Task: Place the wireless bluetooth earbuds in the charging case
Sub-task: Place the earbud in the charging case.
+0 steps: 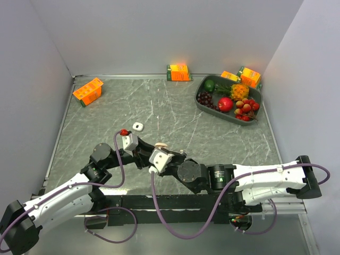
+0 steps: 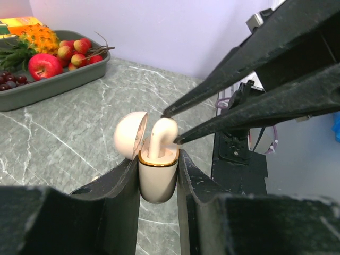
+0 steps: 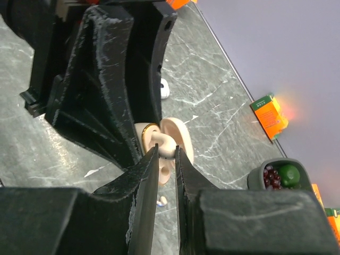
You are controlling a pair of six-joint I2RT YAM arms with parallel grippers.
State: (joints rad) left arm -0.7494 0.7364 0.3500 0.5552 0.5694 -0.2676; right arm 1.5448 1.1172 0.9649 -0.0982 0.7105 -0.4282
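Between left gripper (image 2: 158, 157) fingers: beige charging case (image 2: 157, 183), clamped upright, lid (image 2: 130, 135) hinged open to one side. Right gripper (image 2: 171, 127) pinches one beige earbud (image 2: 161, 135) by its head. Stem sits down in the case's slot, head proud of the opening. Small white case (image 1: 138, 126) lies on table (image 1: 212, 138) beyond the charging case, apart.

Glossy plastic charging case (image 2: 157, 183), smooth plastic earbud (image 2: 161, 135), marbled stone-look table (image 2: 64, 133)
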